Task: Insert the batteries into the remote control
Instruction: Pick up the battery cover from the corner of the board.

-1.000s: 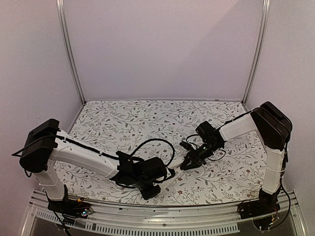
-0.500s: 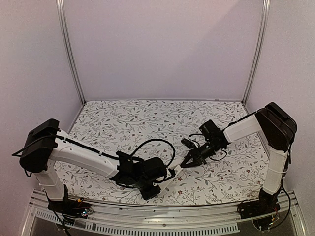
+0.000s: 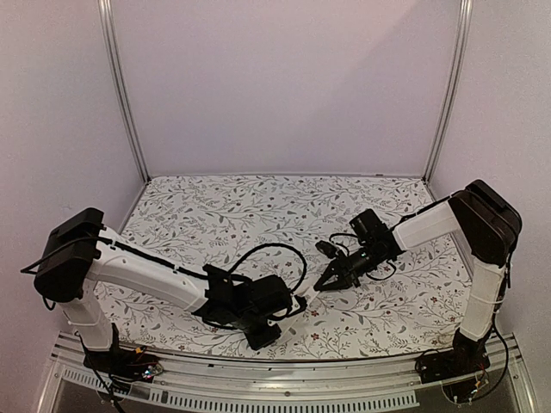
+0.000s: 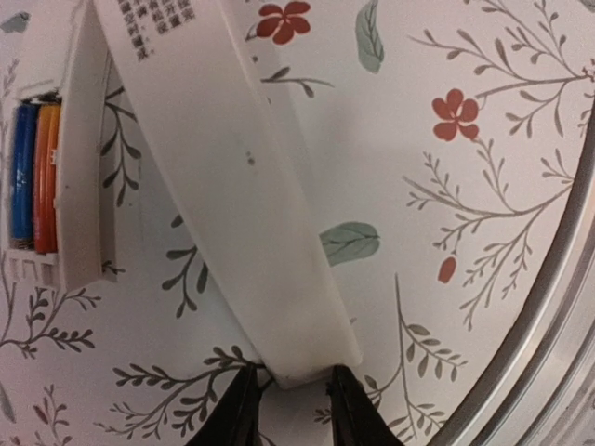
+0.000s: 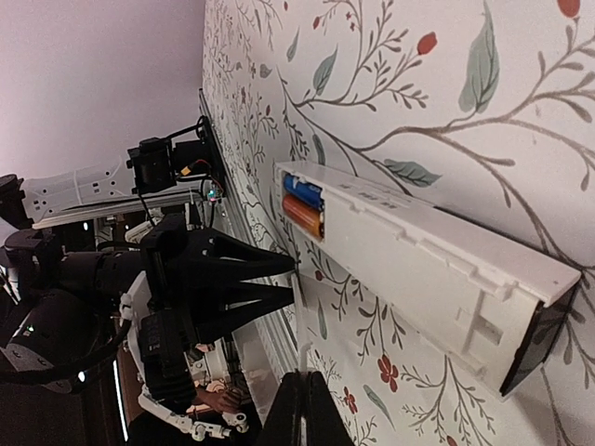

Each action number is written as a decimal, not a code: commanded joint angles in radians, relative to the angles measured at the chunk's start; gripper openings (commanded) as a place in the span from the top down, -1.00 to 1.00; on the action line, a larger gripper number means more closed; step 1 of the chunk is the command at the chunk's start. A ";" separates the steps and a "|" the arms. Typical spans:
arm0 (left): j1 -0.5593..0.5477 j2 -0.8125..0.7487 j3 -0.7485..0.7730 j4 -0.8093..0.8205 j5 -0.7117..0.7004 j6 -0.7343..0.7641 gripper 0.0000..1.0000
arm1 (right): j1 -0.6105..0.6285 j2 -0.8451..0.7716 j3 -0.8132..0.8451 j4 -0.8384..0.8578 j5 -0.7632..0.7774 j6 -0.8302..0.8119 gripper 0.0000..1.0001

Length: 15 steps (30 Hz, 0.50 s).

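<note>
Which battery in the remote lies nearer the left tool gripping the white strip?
The orange-red battery; the blue battery lies beyond it, farther from the left tool and its white strip.

Overhead looks down; close wrist views share the remote control [image 5: 418, 251].

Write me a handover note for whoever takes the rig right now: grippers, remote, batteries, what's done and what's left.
Grippers: the left gripper is shut on one end of a white printed panel, apparently the battery cover, held beside the remote control. The right gripper is shut on the panel's other end, clear of the remote.
Remote: lying on the floral table, recess uncovered.
Batteries: the blue battery and orange battery sit side by side in the recess.
Done: both batteries loaded.
Left: probably only fitting the cover over the recess.
</note>
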 commanded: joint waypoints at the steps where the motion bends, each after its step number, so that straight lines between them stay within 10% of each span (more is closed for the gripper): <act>1: 0.012 0.040 -0.029 0.018 0.008 0.001 0.41 | 0.038 -0.017 -0.024 -0.016 -0.040 0.003 1.00; 15: 0.032 -0.263 -0.140 0.129 -0.102 -0.030 -0.45 | -0.018 -0.151 -0.047 0.010 0.074 0.020 1.00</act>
